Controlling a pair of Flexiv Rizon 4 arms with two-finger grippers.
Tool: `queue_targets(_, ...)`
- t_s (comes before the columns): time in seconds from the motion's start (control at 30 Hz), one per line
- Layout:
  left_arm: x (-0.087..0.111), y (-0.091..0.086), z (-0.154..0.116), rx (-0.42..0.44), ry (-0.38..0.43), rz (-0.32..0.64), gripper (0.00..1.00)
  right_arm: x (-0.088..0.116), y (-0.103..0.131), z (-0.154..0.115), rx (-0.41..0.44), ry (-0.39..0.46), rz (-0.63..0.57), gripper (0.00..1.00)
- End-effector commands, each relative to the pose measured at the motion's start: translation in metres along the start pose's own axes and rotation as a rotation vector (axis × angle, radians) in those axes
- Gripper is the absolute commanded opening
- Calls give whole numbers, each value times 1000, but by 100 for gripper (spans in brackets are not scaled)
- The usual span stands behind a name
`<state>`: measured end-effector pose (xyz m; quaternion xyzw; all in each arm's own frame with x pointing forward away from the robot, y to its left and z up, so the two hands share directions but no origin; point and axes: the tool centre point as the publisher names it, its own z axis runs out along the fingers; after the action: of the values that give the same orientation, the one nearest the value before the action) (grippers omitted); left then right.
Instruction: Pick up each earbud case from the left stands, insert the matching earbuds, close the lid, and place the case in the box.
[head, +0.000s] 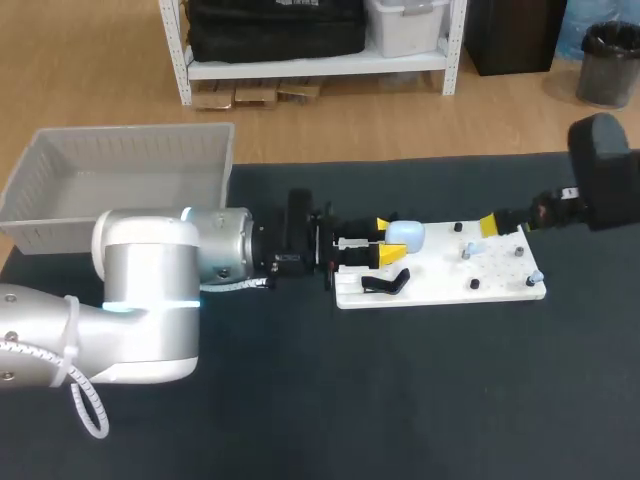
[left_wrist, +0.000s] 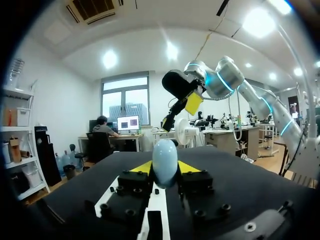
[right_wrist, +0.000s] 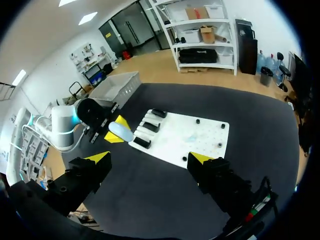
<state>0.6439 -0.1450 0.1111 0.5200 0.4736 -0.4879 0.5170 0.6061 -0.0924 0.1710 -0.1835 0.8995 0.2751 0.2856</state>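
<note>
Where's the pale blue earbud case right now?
In the head view, the earbud case sits clamped in the left gripper, over the left end of the white board.

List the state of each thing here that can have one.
left tool: shut on the earbud case
earbud case: held upright, lid looks closed
right tool: open, holding nothing
box: nothing inside
black stand: no case on it

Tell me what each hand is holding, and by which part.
Left hand: the pale blue earbud case, pinched by its two opposite sides. Right hand: nothing, open.
</note>
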Motion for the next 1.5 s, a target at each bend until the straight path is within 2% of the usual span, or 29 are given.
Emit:
queue_targets(0.03,5,2,3,5,-8,2,0,-1,13,6,1,36,6,100)
queue_targets(0.33,6,2,3,6,-9,2,0,11,31,25,-8,97,14,100)
queue_targets(0.73,6,2,3,6,-9,2,0,11,48,60,-8,91,-23,100)
queue_targets(0.97,6,2,3,6,-9,2,0,10,46,76,-6,87,-24,100)
queue_targets(1.5,6,2,3,6,-9,2,0,5,37,91,11,88,-2,100)
